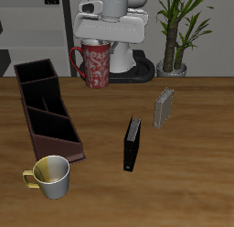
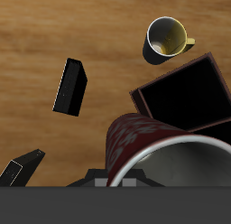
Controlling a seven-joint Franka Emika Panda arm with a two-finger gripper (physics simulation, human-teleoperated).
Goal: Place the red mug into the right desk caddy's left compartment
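The red mug (image 1: 94, 65), dark red with a pale speckled pattern, hangs upright in my gripper (image 1: 97, 42), which is shut on its rim near the table's back. In the wrist view the mug (image 2: 135, 142) fills the foreground with its light interior showing. The right desk caddy (image 1: 27, 105) is a long dark brown box with divided sections, running from the back toward the front edge, beside and in front of the mug. One of its end sections (image 2: 185, 97) shows open and empty in the wrist view; I cannot tell which end is the left compartment.
A cream mug with a yellow handle (image 1: 52, 176) (image 2: 168, 38) stands near the front edge, by the caddy's near end. An upright black book (image 1: 132, 145) (image 2: 70, 85) and a small grey upright object (image 1: 163, 109) are mid-table. A potted plant (image 1: 174, 29) stands behind.
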